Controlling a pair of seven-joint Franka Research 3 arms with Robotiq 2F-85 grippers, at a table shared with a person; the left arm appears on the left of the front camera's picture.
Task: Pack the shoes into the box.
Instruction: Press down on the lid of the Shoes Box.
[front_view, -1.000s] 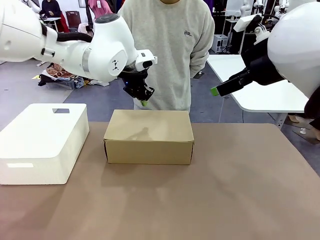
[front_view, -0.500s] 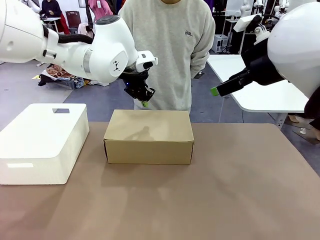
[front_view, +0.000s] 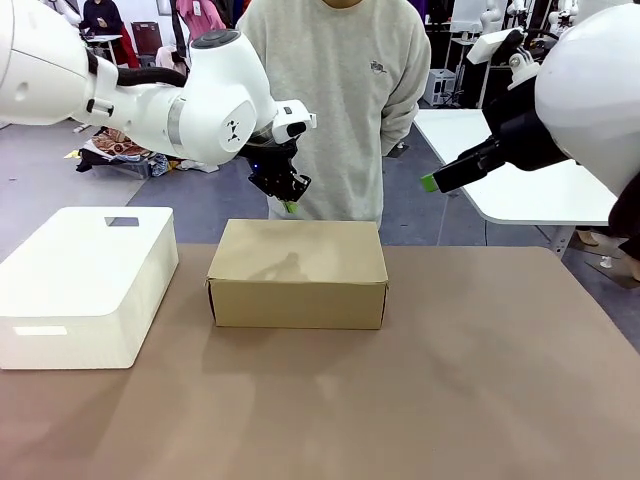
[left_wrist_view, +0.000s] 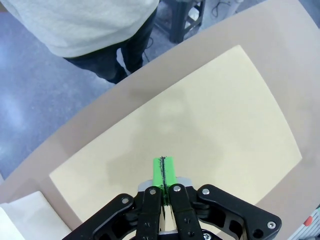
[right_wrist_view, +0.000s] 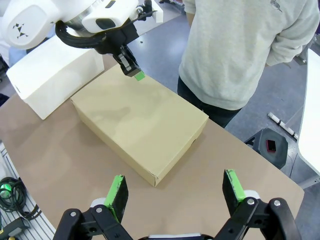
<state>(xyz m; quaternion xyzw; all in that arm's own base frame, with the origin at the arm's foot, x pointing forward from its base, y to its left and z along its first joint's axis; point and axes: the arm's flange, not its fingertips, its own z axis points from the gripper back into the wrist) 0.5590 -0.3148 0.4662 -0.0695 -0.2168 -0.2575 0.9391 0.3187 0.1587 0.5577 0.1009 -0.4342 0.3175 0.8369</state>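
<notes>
White plastic comes first at the far left: a rounded white box with a cut-out handle slot sits on the brown surface, just beside the cardboard box and not touching it.

Next is my left claw, hanging above the lid of the tan box. Its green pads are pressed flat together with nothing between them. From my left wrist I look straight down on the plain lid, so I judge the claw is poised there because the lid lies below it.

The tan box sits mid-surface with its lid down flat. I cannot see the shoes; whether they lie inside the shut box I cannot tell.

Behind the box a person in a grey sweatshirt stands close to the far edge of the surface.

At the right, my right claw is held high and well apart from the box, its jaws spread wide and empty. I judge it is parked clear so it does not crowd my left arm.

For room to move: the near and right parts of the surface are bare, giving open space on those sides of the box. The left side is tight against the white box, and the far side is hemmed in by the person.
</notes>
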